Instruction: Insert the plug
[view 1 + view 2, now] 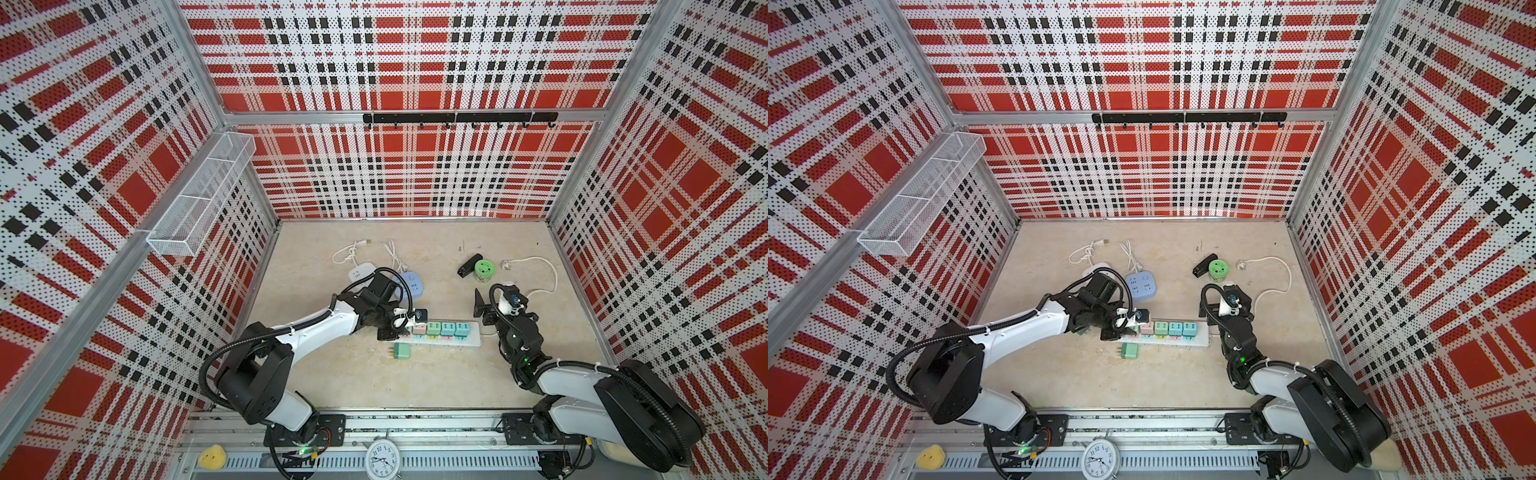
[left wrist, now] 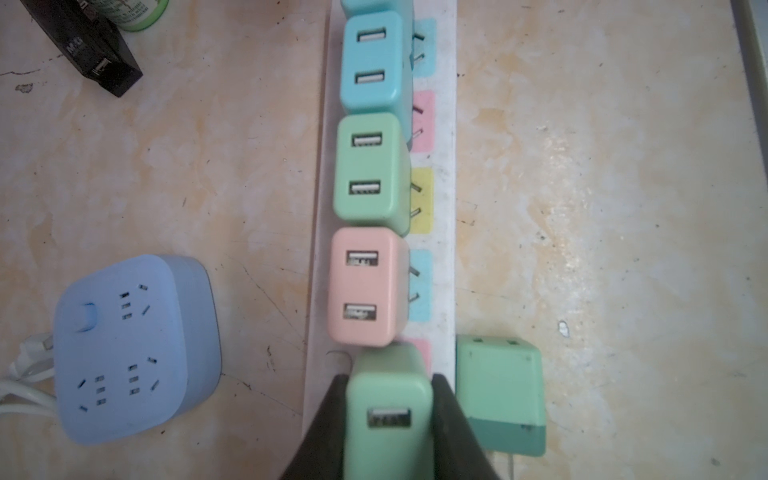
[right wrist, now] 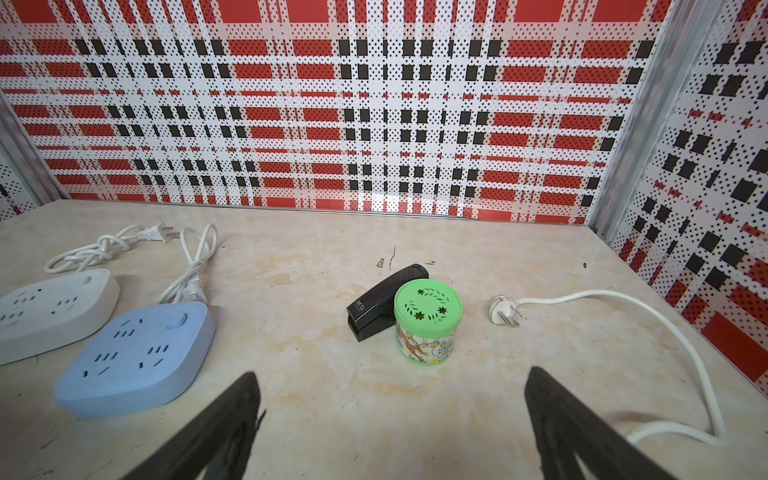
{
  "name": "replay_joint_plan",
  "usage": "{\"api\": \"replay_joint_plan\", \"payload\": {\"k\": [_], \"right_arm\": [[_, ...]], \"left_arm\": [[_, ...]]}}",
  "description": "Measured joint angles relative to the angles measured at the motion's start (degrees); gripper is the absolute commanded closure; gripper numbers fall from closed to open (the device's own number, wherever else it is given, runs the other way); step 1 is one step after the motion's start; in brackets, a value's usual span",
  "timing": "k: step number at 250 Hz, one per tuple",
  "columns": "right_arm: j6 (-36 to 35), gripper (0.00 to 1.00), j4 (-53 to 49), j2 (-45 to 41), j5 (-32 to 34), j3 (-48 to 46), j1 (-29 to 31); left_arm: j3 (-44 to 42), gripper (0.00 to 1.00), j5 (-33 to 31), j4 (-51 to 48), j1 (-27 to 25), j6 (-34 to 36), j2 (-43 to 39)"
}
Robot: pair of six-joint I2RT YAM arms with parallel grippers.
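My left gripper point(image 2: 388, 386) is shut on a light green USB plug point(image 2: 388, 403). It holds the plug upright over the last, pink socket at the left end of the white power strip point(image 2: 446, 249), right beside a pink plug point(image 2: 365, 286). The held plug's prongs are hidden. Further along the strip stand a green plug point(image 2: 370, 174) and two blue plugs point(image 2: 374, 62). In both top views the left gripper point(image 1: 398, 331) point(image 1: 1122, 331) covers that end of the strip point(image 1: 471, 340) point(image 1: 1201, 341). My right gripper point(image 3: 392, 372) is open with nothing in it, past the strip's right end, facing the back wall.
A darker green plug point(image 1: 401, 352) point(image 2: 500, 395) lies loose on the table against the strip's near side. Behind the strip sit a blue socket cube point(image 1: 412, 284), a white socket cube point(image 1: 358, 272), a black stapler point(image 3: 386, 295), a green-lidded can point(image 3: 428, 324) and a white cord point(image 3: 665, 332).
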Motion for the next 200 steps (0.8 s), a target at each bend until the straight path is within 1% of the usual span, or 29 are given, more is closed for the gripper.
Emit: {"api": "replay_joint_plan", "payload": {"k": [123,200], "right_arm": [[0.3,0.00,-0.3,0.0,0.0,0.0,-0.2],[0.3,0.01,-0.4,0.0,0.0,0.0,-0.3]], "left_arm": [[1.5,1.00,-0.5,-0.8,0.0,0.2,2.1],[4.8,1.00,0.7,-3.8,1.4,0.0,6.0]]}}
